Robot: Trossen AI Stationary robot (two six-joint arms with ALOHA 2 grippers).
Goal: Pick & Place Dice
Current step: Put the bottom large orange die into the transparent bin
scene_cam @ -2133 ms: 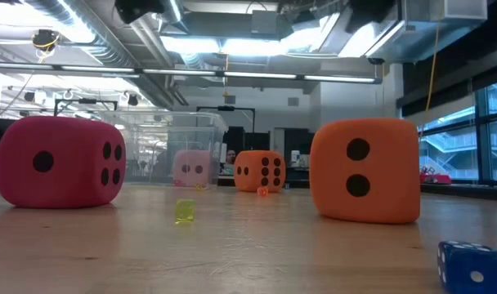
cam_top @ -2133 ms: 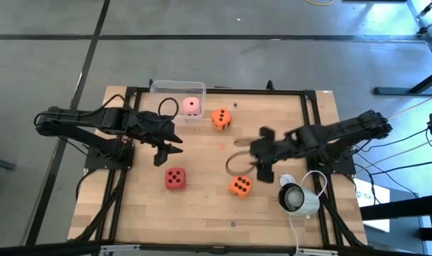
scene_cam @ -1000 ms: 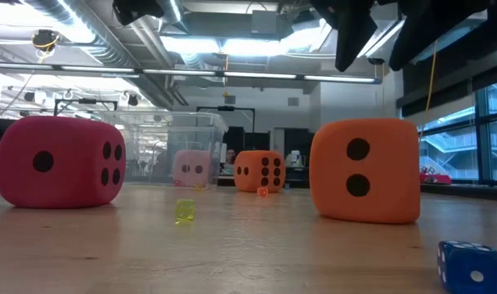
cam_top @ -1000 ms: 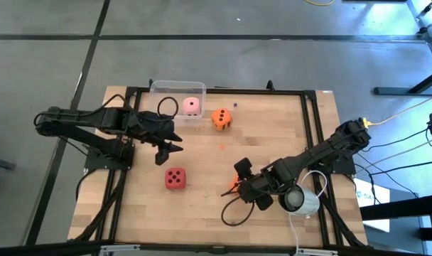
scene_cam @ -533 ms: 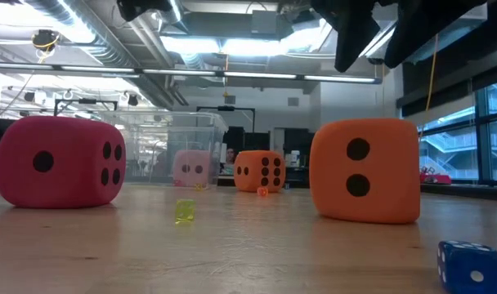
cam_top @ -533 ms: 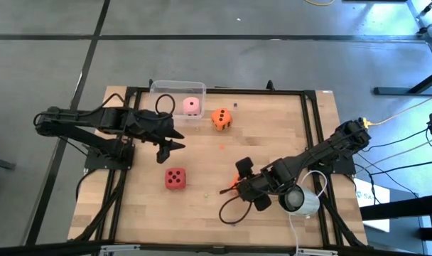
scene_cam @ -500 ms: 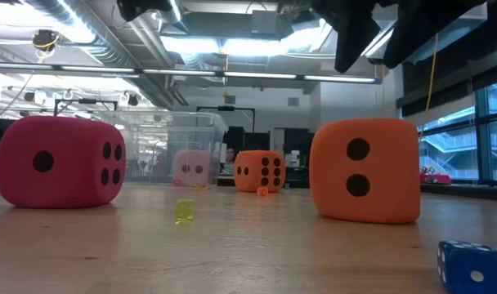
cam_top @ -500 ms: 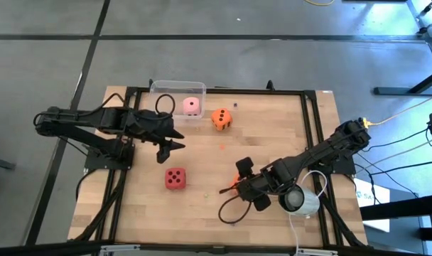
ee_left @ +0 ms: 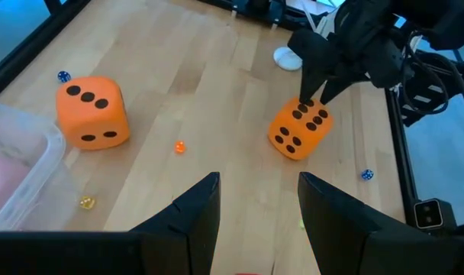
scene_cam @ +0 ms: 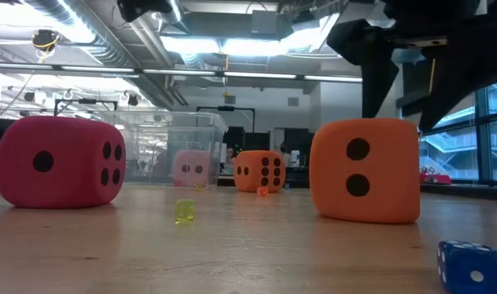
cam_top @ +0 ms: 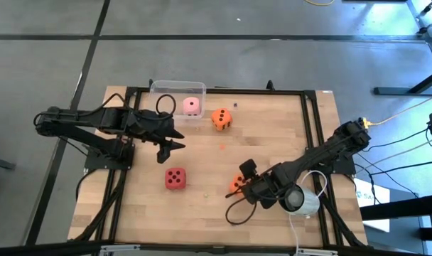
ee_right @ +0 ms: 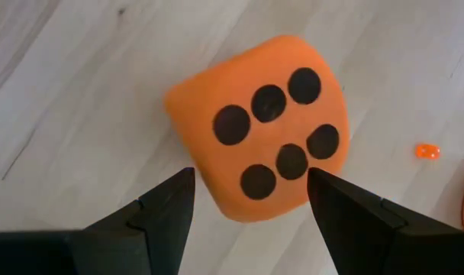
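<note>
1. Near the tabletop's (cam_top: pixel 287 128) middle, an orange die (ee_right: pixel 261 158) lay six up.
2. Directly above it hung the right gripper (ee_right: pixel 251 200), fingers spread wide to either side, not touching it.
3. Left of it sat a red die (cam_top: pixel 175 178); a second orange die (cam_top: pixel 221 118) stood beside a clear bin (cam_top: pixel 166 91) holding a pink die (cam_top: pixel 192 107).
4. Between these hovered the left gripper (cam_top: pixel 175 145), jaws parted, empty.

Right gripper (scene_cam: pixel 400 82) above orange die (scene_cam: pixel 364 170), jaws apart; red die (scene_cam: pixel 59 161) well apart.
</note>
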